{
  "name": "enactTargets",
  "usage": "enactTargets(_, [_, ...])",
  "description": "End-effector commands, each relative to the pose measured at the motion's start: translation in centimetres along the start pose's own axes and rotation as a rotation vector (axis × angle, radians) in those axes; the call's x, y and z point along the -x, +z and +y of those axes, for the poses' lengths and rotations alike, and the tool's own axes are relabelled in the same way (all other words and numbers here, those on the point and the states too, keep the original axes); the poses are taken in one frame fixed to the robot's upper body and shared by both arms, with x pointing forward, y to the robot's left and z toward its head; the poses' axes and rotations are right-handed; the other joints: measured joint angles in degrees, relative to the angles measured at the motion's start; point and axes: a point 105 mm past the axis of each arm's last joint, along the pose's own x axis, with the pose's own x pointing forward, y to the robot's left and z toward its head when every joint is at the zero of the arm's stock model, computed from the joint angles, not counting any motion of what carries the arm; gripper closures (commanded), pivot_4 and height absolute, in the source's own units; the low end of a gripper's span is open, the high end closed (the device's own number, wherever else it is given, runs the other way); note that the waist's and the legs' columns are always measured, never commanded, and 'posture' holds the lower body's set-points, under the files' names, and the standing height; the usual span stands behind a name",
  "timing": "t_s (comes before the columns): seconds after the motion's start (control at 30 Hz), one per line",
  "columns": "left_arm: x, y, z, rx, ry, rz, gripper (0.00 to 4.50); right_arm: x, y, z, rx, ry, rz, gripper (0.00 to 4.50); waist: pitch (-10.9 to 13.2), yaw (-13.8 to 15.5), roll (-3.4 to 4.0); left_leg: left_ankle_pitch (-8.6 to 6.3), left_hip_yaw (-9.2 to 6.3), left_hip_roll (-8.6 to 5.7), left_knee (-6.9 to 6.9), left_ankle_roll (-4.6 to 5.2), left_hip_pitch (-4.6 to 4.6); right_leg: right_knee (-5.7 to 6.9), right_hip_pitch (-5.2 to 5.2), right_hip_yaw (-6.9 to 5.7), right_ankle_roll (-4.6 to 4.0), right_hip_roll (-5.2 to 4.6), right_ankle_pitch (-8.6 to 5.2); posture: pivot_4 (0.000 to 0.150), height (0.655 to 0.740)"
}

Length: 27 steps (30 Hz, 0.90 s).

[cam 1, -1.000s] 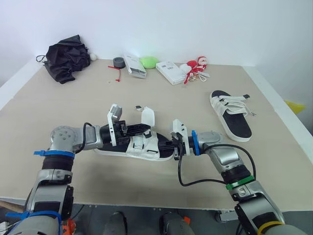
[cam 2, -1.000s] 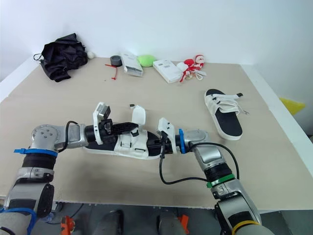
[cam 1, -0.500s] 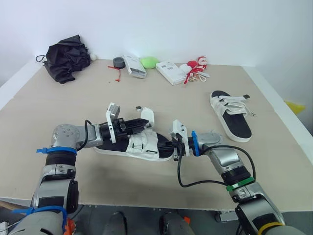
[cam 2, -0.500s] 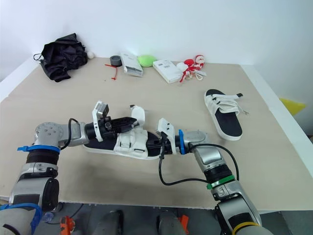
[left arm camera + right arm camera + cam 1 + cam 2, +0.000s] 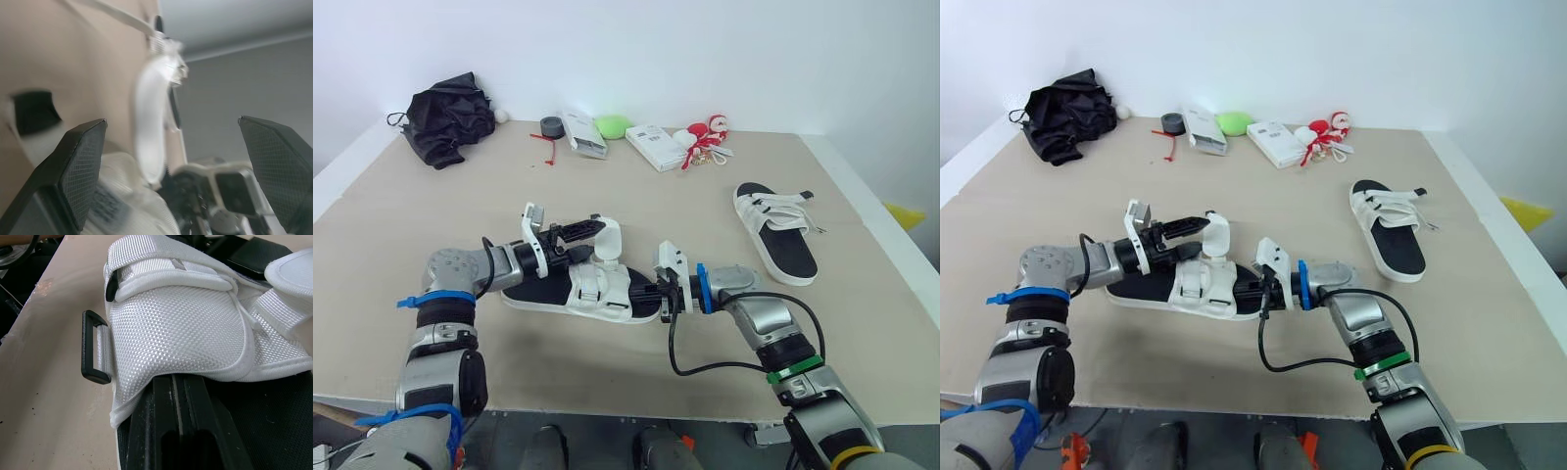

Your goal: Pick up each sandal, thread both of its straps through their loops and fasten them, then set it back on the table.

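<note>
The sandal (image 5: 582, 294) being worked on is located near the middle of the table's (image 5: 460, 206) front edge. Whether it rests on the surface or is held just above it cannot be told. The shut jaws of the right gripper (image 5: 658, 292) lie on its footbed, with their tips under a white strap. The left gripper (image 5: 592, 238) is held with its jaws wide apart around the raised white strap (image 5: 607, 240), which is not touched. 1 black loop (image 5: 93, 355) stands free at the sandal's side. The 2nd sandal (image 5: 773, 230) lies near the right edge, well apart.

The sandal is judged to be light, with a stiff base and soft woven straps that flop. It is best held by its end. The strap is best pinched near its free tip, so that it can be fed through the loop.
</note>
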Motion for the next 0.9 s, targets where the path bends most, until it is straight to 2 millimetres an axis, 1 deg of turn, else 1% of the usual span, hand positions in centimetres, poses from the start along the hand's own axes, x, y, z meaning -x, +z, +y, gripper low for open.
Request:
enactTargets(0.03, [-0.6,2.4,-1.5,0.036,-0.048,-0.108,0.04,-0.4,-4.8,1.0,-0.139,0.009,0.146,4.50,0.0,0.0,-0.02,0.00,-0.01,0.00,0.00,0.00,-0.01,0.00,0.00,-0.01,0.01,0.00,0.00,0.150,0.7380])
enactTargets(0.1, [-0.7,3.4,-2.5,0.039,-0.072,-0.140,0.04,-0.5,-4.9,1.0,-0.140,0.010,0.146,4.50,0.0,0.0,-0.02,0.00,-0.02,0.00,0.00,0.00,-0.06,0.00,0.01,-0.02,0.04,0.02,0.02,0.150,0.7380])
enactTargets(0.2, [-1.2,3.7,-3.5,0.017,-0.064,-0.119,0.04,-0.5,-4.9,1.1,-0.142,0.010,0.144,4.50,0.0,0.0,-0.05,0.00,-0.03,0.00,-0.05,-0.01,-0.10,0.00,0.10,-0.02,0.06,0.03,0.03,0.150,0.7380])
enactTargets(0.3, [-1.4,3.5,-2.4,-0.003,0.043,-0.087,0.04,-0.5,-4.9,1.0,-0.143,0.008,0.143,4.50,0.0,-0.1,-0.04,-0.03,-0.03,0.00,-0.07,-0.05,-0.09,0.00,0.11,-0.01,0.09,0.04,0.01,0.150,0.7380])
enactTargets(0.4, [-1.5,3.4,-1.5,-0.002,0.110,-0.075,0.04,-0.6,-4.8,1.0,-0.143,0.006,0.140,4.50,0.0,-0.2,-0.04,-0.03,-0.03,0.00,-0.08,-0.06,-0.07,0.00,0.11,-0.01,0.10,0.04,0.00,0.150,0.7380])
enactTargets(0.53, [-1.5,3.1,-0.9,-0.010,0.151,-0.059,0.04,-0.6,-4.8,1.0,-0.143,0.004,0.138,4.50,0.0,-0.2,-0.04,-0.03,-0.03,0.00,-0.09,-0.06,-0.08,0.00,0.11,-0.01,0.10,0.05,0.00,0.150,0.7380])
enactTargets(0.7, [-2.1,3.2,-0.3,0.002,0.169,-0.081,0.04,-0.5,-4.8,0.9,-0.144,0.002,0.139,4.50,0.1,-0.2,-0.04,-0.04,-0.04,0.00,-0.10,-0.07,-0.07,0.00,0.10,-0.01,0.10,0.05,0.00,0.150,0.7380])
enactTargets(0.8, [-3.3,3.3,-0.5,0.013,0.152,-0.103,0.04,-0.5,-4.9,0.9,-0.145,0.000,0.140,4.50,0.1,-0.2,-0.05,-0.04,-0.04,0.00,-0.09,-0.07,-0.07,0.00,0.10,-0.01,0.10,0.05,0.00,0.150,0.7380])
enactTargets(0.9, [-4.9,3.2,-1.2,0.019,0.124,-0.115,0.04,-0.5,-4.9,1.0,-0.146,0.001,0.138,4.50,0.1,-0.1,-0.05,-0.04,-0.04,0.00,-0.09,-0.07,-0.07,0.00,0.11,-0.03,0.10,0.05,0.00,0.150,0.7380])
